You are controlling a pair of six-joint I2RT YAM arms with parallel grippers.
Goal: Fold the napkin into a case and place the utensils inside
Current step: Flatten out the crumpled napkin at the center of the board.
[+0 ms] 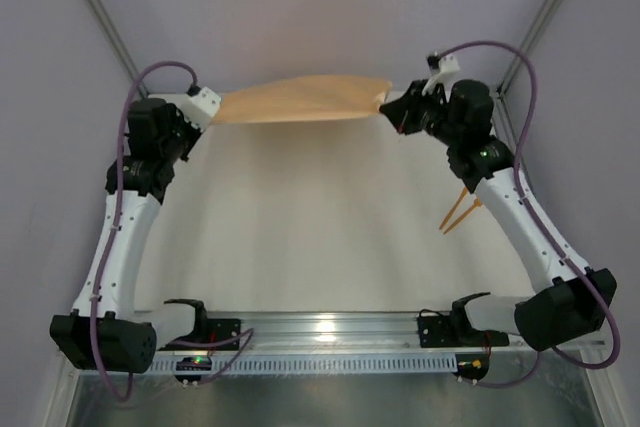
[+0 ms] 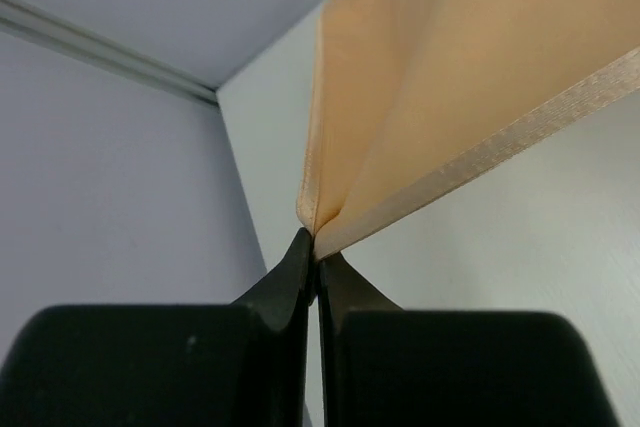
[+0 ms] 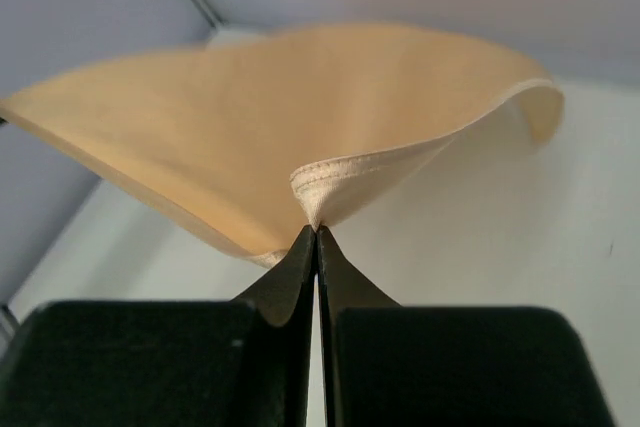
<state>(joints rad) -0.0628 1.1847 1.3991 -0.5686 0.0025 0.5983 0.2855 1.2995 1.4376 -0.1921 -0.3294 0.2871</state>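
the soft peach-orange cloth napkin (image 1: 300, 99) hangs stretched above the far tabletop (image 1: 320, 237), with the left gripper (image 2: 316, 252) and right gripper (image 3: 317, 239) each clamped on a corner. both bite only the hem tip, so an uneven pull could slip one free.

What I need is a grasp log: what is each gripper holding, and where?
Both hold the napkin. The left gripper pinches its left end at the hem, and the right gripper pinches its hemmed right end. The cloth spans between them.

Pale lavender walls (image 1: 40, 97) enclose a white table (image 1: 320, 237), softly lit.
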